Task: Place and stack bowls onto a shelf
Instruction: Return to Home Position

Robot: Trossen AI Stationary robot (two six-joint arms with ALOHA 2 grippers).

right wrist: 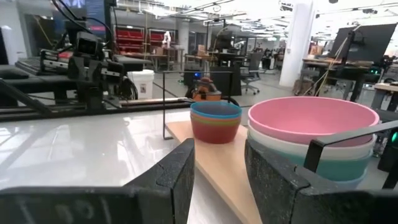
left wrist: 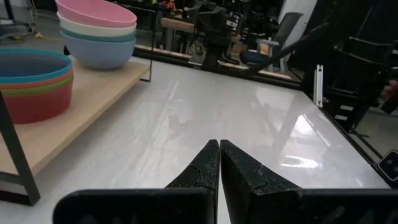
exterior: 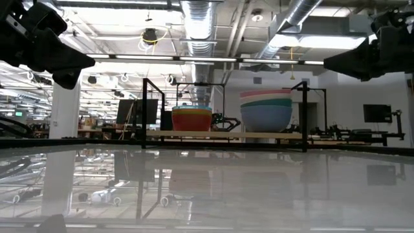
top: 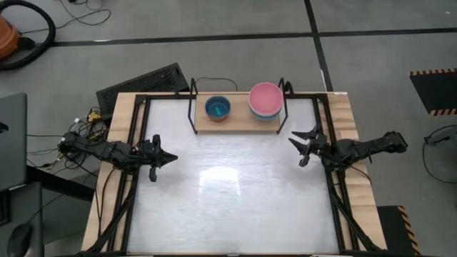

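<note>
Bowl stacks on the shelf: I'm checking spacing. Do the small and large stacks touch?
Apart. The high view shows bare shelf between the small stack and the large stack; the low view shows that gap too.

I can read no text, number, brand or label in any of my feeds. The bowls and the shelf show no lettering I can make out. One sign-like marking is the black-and-yellow hazard stripes on the floor at the right of the high view, and they carry no words.
</note>
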